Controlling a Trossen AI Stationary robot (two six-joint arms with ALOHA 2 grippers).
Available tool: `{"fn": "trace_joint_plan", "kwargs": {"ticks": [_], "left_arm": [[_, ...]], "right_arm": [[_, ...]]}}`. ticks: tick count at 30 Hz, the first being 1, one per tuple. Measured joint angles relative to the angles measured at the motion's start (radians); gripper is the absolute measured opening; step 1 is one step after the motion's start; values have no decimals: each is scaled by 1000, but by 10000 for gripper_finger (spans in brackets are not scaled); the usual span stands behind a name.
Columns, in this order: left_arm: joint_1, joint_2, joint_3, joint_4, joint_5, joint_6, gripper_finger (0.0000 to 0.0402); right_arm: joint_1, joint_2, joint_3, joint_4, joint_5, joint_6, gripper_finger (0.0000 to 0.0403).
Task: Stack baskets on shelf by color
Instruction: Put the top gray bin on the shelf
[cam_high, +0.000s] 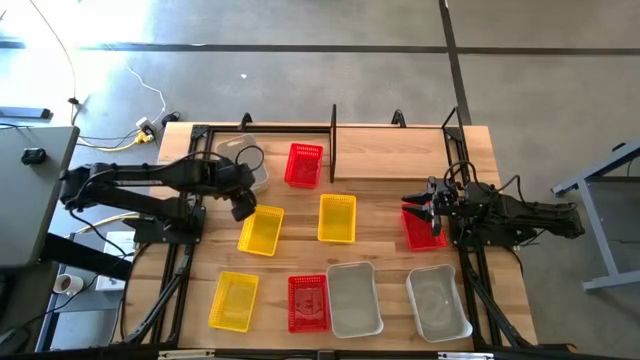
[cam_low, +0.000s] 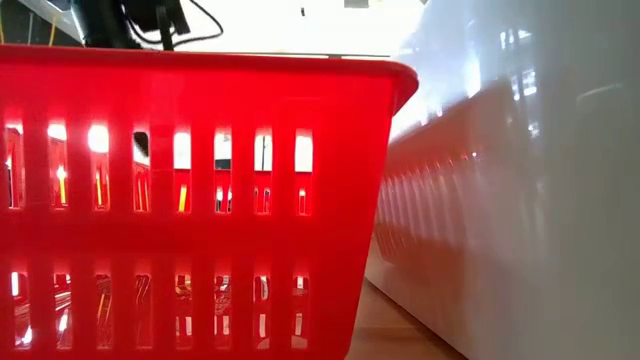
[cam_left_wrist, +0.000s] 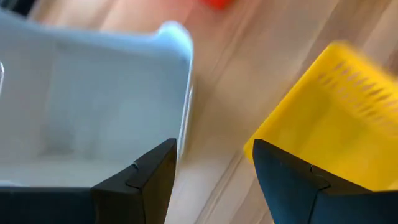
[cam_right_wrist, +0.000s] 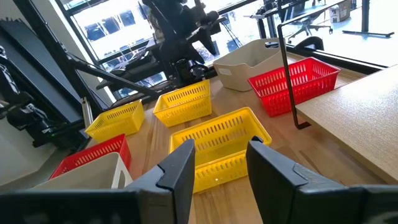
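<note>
My left gripper (cam_high: 243, 208) is open and empty. It is low over the table between a clear basket (cam_left_wrist: 74, 93) at the far left and a yellow basket (cam_left_wrist: 336, 112). My right gripper (cam_high: 418, 212) is open (cam_right_wrist: 221, 149) above the far end of a red basket (cam_high: 424, 232) at the right. It faces a yellow basket (cam_right_wrist: 217, 143) at the table's middle. The black-rod shelf (cam_high: 333, 140) stands along the far edge. A red basket (cam_high: 303, 165) stands by its middle post.
Near the front edge stand a yellow basket (cam_high: 233, 300), a red basket (cam_high: 308, 302) and two clear baskets (cam_high: 354, 298) (cam_high: 437, 303). The low view is filled by that red basket (cam_low: 190, 200) and a clear basket (cam_low: 520, 200). Cables lie on the floor beyond the far left corner.
</note>
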Motion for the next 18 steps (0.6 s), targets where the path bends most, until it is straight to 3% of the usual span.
{"fn": "trace_joint_plan", "kwargs": {"ticks": [18], "left_arm": [[74,206,0,-42,3,26,202]], "right_arm": [[0,0,0,0,0,0,130]]}}
